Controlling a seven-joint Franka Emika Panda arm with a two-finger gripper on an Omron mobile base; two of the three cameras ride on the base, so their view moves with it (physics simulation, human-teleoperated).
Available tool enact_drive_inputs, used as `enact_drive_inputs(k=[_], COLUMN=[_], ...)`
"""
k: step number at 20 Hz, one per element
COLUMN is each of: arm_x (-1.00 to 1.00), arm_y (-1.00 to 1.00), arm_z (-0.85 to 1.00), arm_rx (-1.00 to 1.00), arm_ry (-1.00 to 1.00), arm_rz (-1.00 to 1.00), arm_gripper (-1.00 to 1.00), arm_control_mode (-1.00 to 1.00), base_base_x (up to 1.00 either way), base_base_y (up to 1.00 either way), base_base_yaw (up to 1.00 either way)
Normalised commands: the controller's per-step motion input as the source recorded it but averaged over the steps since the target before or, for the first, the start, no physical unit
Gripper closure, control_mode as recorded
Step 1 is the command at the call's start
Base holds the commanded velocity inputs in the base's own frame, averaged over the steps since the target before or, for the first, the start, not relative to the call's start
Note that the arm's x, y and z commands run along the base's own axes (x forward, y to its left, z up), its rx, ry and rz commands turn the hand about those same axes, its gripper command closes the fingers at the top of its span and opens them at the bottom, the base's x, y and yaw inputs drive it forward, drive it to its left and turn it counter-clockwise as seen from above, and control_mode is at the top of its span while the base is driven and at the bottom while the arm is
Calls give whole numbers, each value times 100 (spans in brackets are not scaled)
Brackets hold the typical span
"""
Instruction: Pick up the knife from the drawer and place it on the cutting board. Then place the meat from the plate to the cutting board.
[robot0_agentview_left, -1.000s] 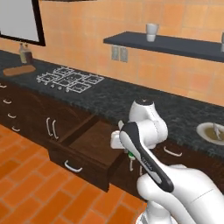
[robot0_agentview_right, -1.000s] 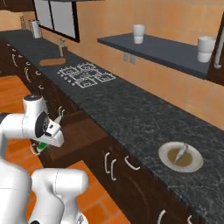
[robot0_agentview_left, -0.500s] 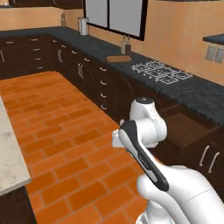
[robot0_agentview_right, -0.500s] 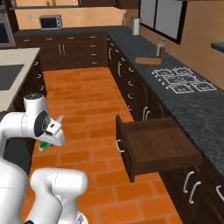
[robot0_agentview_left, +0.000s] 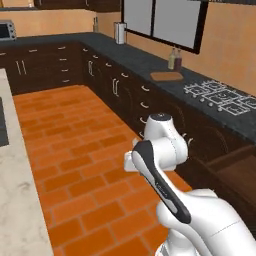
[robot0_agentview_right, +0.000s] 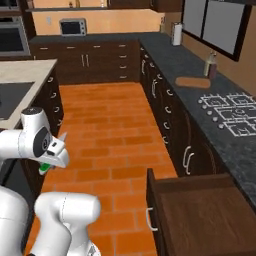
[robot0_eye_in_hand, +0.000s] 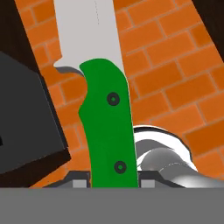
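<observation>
Now end effector (robot0_eye_in_hand: 109, 181) clamps knife (robot0_eye_in_hand: 107, 127) handle

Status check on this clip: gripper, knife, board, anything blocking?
Gripper shut on green-handled, pale-bladed knife, above the brick floor. Light-brown wooden cutting board on the far counter, bare. Dark-brown drawer open. Nothing in the way.

Knife (robot0_eye_in_hand: 107, 127): green handle, pale blade, carried over brick floor. Drawer (robot0_agentview_right: 200, 215) pulled open. Cutting board (robot0_agentview_right: 192, 82) flat on counter.
</observation>
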Motion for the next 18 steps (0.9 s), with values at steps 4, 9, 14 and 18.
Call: enact_drive_inputs(k=[4,9,14,18], arm_x=[0,0,0,0], arm_y=[0,0,0,0], arm_z=[0,0,0,0], arm_rx=[0,0,0,0], arm_ry=[0,0,0,0], arm_rz=[0,0,0,0], arm_gripper=[100,100,100,100], arm_control_mode=[100,100,100,100], base_base_x=[100,100,100,100], base_base_y=[-29,-34,-4,41], base_base_yaw=[0,0,-5,-45])
